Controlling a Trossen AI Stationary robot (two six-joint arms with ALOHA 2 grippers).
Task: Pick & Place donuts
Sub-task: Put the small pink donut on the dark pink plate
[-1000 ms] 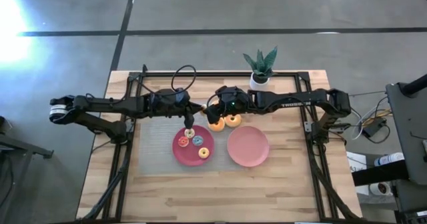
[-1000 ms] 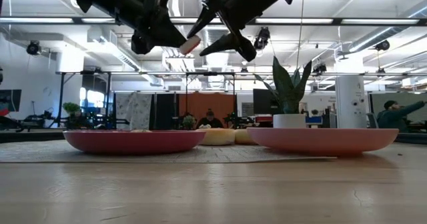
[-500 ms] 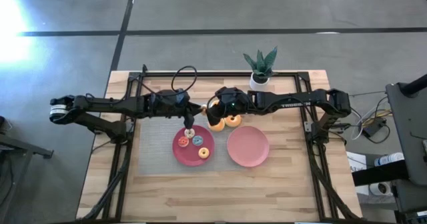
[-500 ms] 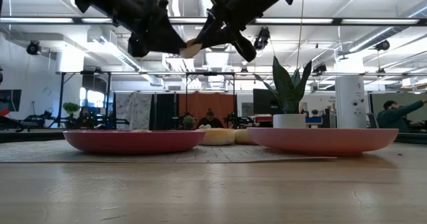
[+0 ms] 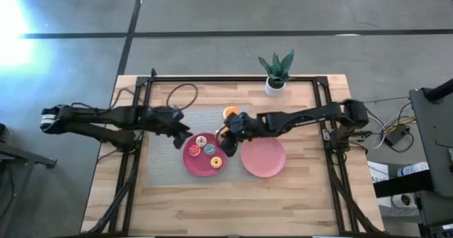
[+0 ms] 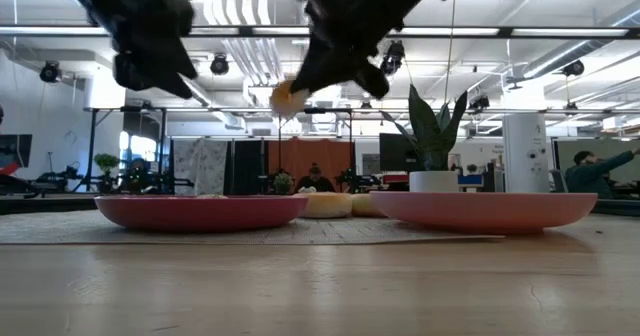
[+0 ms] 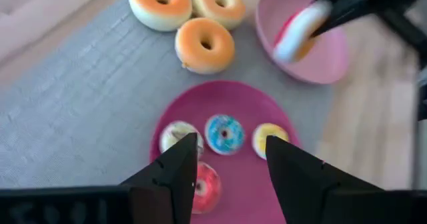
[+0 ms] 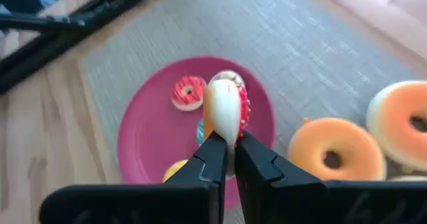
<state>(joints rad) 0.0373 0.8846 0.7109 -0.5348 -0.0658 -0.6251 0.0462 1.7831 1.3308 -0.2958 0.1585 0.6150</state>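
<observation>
My right gripper [image 5: 228,144] is shut on a small donut [image 8: 225,112] with pink-red icing, in the air over the gap between the magenta plate [image 5: 192,164] and the pink plate [image 5: 263,156]. Several small donuts lie flat on the magenta plate: red [image 7: 205,187], whitish [image 7: 177,136], blue [image 7: 223,132] and yellow [image 7: 268,137]. Three larger orange donuts [image 7: 205,45] lie on the grey mat behind the plates. My left gripper [image 5: 182,136] hangs open at the magenta plate's left rim, holding nothing. My right gripper pinches the small donut's rim [image 8: 223,136] between its two fingertips. The fingers slant down from the table's right side. The donut stands on edge beyond the fingertips, lifted clear of both plates.
A grey mat [image 5: 159,135] lies under the magenta plate and the orange donuts. A potted plant [image 5: 276,71] stands at the far edge. A black frame [image 5: 134,160] runs round the work area. Bare wood lies along the near edge [image 5: 226,202].
The small donut has passed from my left gripper to my right. My right gripper shut on it. My left gripper opened, let go and drew back toward the table's left. My right gripper then carried the donut toward the near edge and a little down.
</observation>
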